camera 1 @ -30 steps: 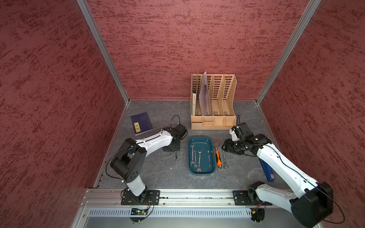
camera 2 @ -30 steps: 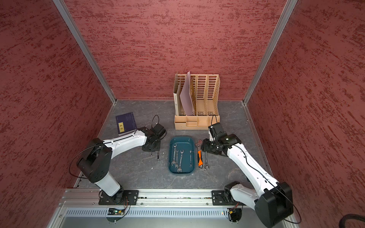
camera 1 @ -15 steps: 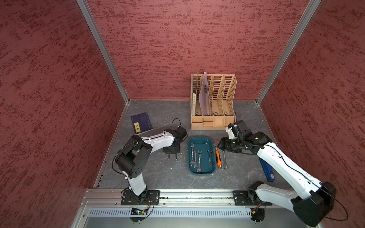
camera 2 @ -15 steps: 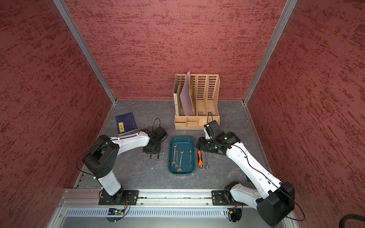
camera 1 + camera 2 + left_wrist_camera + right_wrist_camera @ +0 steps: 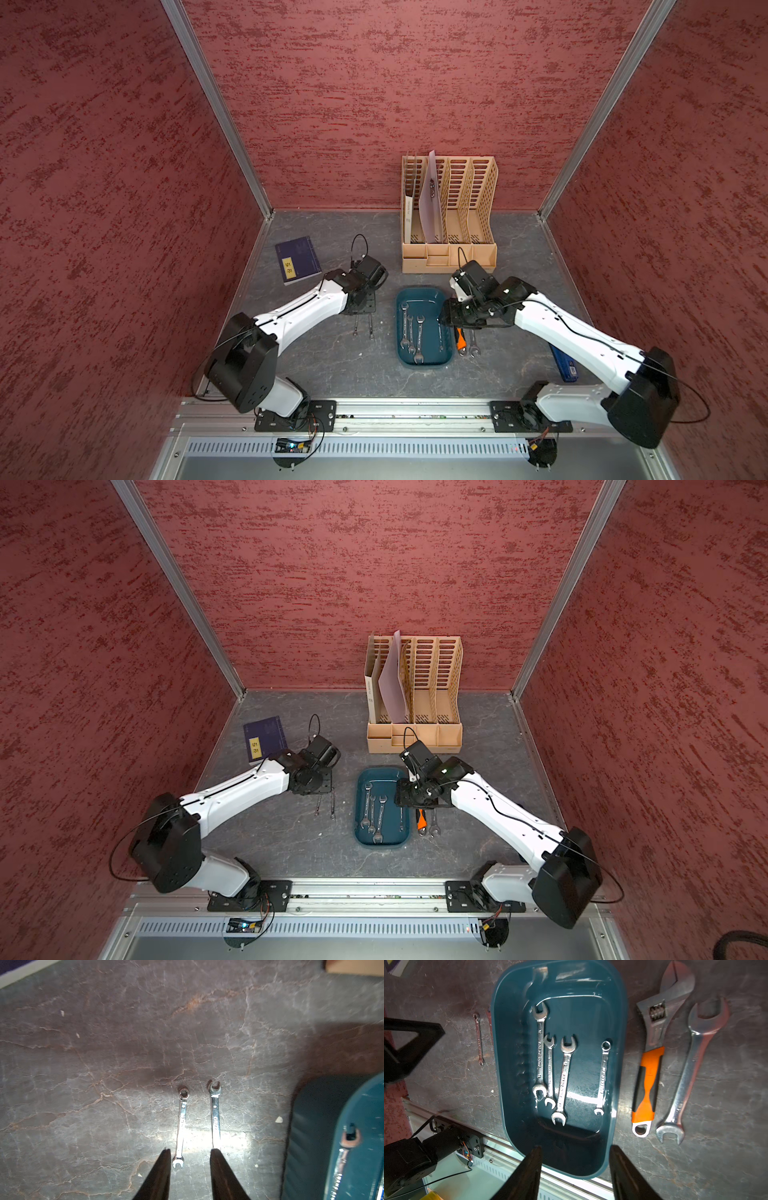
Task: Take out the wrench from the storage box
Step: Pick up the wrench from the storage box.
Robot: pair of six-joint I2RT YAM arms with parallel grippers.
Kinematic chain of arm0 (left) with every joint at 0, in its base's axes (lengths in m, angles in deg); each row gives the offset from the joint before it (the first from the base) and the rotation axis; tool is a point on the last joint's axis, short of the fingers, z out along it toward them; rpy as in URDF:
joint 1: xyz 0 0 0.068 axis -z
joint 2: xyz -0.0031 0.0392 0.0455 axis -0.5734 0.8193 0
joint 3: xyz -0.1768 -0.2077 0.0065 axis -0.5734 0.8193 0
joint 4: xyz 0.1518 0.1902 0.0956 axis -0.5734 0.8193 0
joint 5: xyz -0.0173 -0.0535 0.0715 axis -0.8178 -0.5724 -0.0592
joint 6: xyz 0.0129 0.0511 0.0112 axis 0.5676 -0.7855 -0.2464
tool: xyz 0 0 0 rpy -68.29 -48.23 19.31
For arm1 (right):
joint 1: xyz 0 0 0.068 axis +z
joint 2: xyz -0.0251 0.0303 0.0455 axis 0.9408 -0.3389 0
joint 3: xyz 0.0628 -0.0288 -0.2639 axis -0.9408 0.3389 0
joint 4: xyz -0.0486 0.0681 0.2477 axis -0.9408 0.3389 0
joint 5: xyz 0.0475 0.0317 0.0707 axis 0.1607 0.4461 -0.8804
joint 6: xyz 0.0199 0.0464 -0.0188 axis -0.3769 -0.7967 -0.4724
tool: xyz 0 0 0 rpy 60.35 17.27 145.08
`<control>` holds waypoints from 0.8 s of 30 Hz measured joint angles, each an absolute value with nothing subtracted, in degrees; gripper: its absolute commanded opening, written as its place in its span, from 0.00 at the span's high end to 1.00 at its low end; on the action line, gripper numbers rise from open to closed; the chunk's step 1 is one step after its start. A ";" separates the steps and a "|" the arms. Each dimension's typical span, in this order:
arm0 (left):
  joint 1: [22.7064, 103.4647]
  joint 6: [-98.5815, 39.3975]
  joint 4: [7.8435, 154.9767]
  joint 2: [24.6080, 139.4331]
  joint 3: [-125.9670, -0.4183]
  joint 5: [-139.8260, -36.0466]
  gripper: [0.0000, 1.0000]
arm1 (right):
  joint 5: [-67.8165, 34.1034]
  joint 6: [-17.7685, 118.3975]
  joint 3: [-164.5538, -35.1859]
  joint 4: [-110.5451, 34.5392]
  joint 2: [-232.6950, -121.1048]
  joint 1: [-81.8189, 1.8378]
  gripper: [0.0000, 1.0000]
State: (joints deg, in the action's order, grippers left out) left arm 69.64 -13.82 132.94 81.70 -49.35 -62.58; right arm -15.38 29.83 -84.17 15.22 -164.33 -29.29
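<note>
Storage box: the storage box is a shallow dark teal tray with rounded corners. It sits on the grey veined table with its long axis running 12 to 6 o'clock in both top views.
Wrenches inside: four bright steel ones lie flat on its floor, all roughly lengthwise.
Crowded group: the long open-end wrench, the short open-end wrench and the middle open-end wrench lie close side by side toward the 9 o'clock wall. Their 6 o'clock heads are bunched together.
Lone piece: the ring-ended wrench lies apart, just beside the 3 o'clock wall, ring toward 12.
Right gripper: the right gripper hangs above the box's 3 o'clock side with its fingers spread wide and nothing between them. In both top views its body covers the lone wrench's 12 o'clock end.
3 o'clock of box: the adjustable wrench, with an orange-and-black handle, lies nearest, and the large open-end wrench lies beyond it. Both are on the table, parallel to the box.
9 o'clock of box: the small ring wrench and the small open-end wrench lie side by side on the table.
Left gripper: the left gripper sits over their 12 o'clock ends, fingers apart. The ring wrench's open head lies between the tips. One tip hides the other wrench's end, and whether it touches cannot be told.
12 o'clock: the tan file organizer.
10 o'clock: the purple notebook.
4 o'clock: a blue object, partly under the right arm.
</note>
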 measured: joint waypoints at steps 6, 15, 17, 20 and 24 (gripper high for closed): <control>68.33 -12.29 132.86 73.07 -47.80 -62.56 0.61 | -13.55 27.67 -85.92 11.92 -171.80 -24.98 0.44; 66.43 -11.11 132.77 69.44 -44.52 -63.33 0.60 | -10.46 25.53 -89.94 8.62 -186.34 -21.22 0.48; 66.30 -11.04 132.81 69.44 -43.91 -63.63 0.60 | -9.94 25.22 -90.71 8.16 -188.22 -20.94 0.50; 66.12 -10.85 132.81 69.48 -43.41 -63.85 0.60 | -9.41 24.78 -91.19 7.79 -189.94 -20.76 0.53; 65.84 -10.61 132.77 69.51 -43.39 -63.92 0.60 | -8.45 24.19 -91.45 7.44 -191.82 -20.59 0.57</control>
State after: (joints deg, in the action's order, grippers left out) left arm 65.84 -10.61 132.77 69.51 -43.39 -63.92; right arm -8.45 24.19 -91.45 7.44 -191.82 -20.59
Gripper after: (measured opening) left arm 0.401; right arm 0.449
